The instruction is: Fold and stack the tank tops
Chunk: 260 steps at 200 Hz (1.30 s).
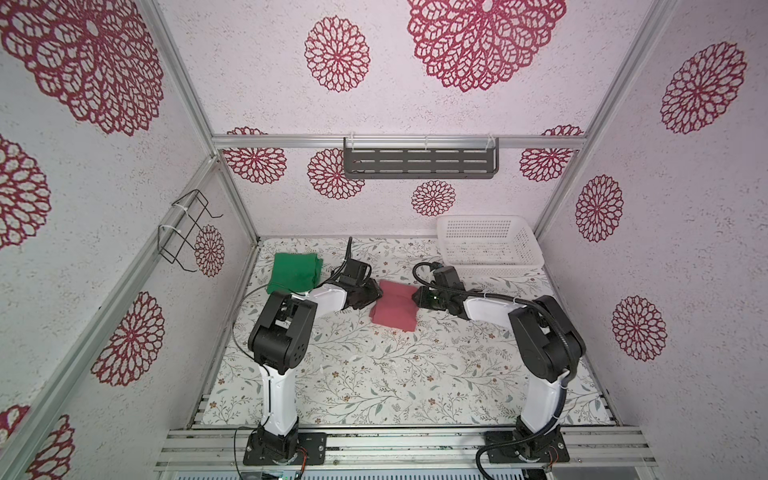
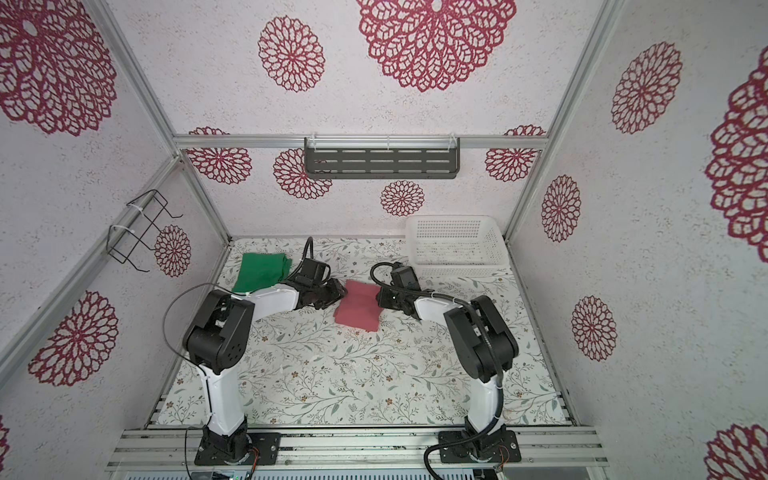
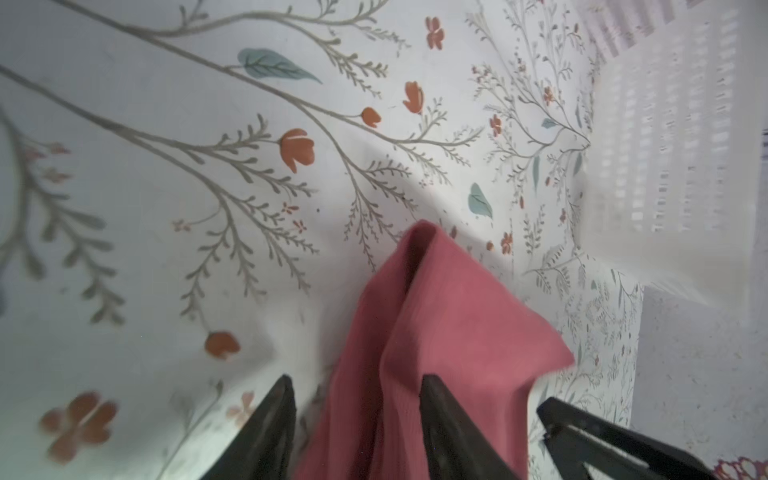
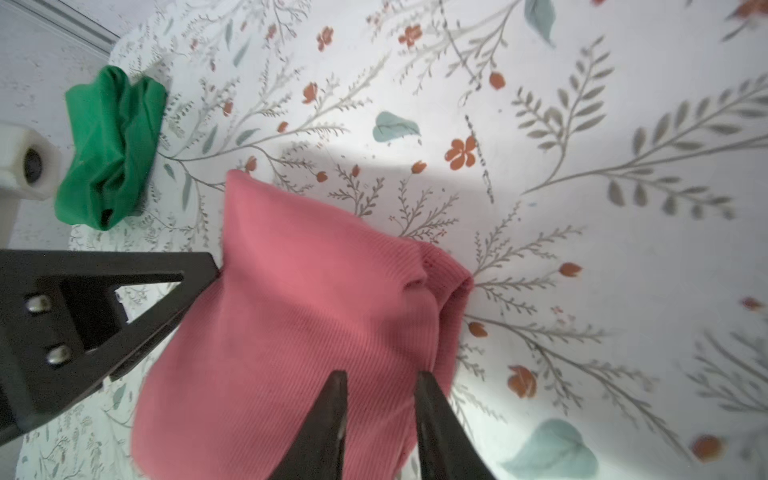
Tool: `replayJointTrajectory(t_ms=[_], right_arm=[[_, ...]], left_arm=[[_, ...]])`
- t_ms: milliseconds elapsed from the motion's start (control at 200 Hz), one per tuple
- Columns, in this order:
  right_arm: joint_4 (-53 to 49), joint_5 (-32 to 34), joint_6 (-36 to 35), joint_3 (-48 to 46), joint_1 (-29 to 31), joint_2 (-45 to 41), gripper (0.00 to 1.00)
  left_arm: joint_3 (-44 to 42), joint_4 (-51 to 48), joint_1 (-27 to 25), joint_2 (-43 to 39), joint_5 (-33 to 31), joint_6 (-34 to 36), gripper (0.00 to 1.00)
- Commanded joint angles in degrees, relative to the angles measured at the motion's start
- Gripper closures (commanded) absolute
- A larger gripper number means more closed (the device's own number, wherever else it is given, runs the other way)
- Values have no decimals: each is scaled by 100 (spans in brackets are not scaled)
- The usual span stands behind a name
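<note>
Spanning the cell floor: floral bench, wide open surface from centre to near edge. White basket in far-right corner. Green tank top folded in far-left corner, close to L edge. Red tank top mid-bench, apart from both. R gripper fingers closed on its far-right corner. L gripper straddles its far-left corner; pinched or not, can't tell.

A white perforated basket is sitting at the counter's far right; a grey slotted shelf is hanging on the far wall.
</note>
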Motion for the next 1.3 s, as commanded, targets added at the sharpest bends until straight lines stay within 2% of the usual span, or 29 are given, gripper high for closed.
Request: replayJointTrajectory(t_ms=[0, 190, 340, 580, 646, 751, 861, 946, 986, 1056, 1111, 1196, 1296], right_arm=[[-280, -54, -239, 39, 21, -717, 67], [84, -328, 134, -220, 278, -732, 65], [483, -493, 429, -270, 471, -334, 69], [1033, -565, 804, -584, 589, 124, 71], [1011, -582, 825, -615, 611, 162, 71], [731, -547, 765, -676, 700, -2, 72], [418, -651, 691, -844, 765, -480, 69], [-101, -505, 454, -864, 724, -1078, 65], [-459, -386, 306, -830, 659, -1337, 61], [-984, -385, 82, -775, 460, -1656, 50], [-1246, -394, -37, -810, 286, -1814, 46], [-1320, -433, -69, -988, 71, -1920, 45], [-1012, -693, 109, -1233, 45, -1859, 45]], left_arm=[[64, -237, 43, -669, -73, 294, 45], [-326, 102, 9, -595, 307, 43, 36], [-519, 397, -76, -363, 413, -153, 41], [-880, 860, -187, -44, 665, -493, 65], [-1022, 1055, -269, -47, 766, -592, 75], [-1384, 1289, -420, -189, 1033, -689, 91], [-2037, 1472, -469, -701, 1073, -863, 98], [-2347, 1279, -414, -1251, 937, -889, 93], [-2360, 1042, -367, -1479, 872, -797, 85], [-2372, 739, -268, -1785, 757, -634, 64], [-2398, 625, -198, -1965, 726, -601, 55], [-2530, 673, -165, -2133, 698, -727, 51], [-2852, 1188, -206, -2174, 858, -1180, 47]])
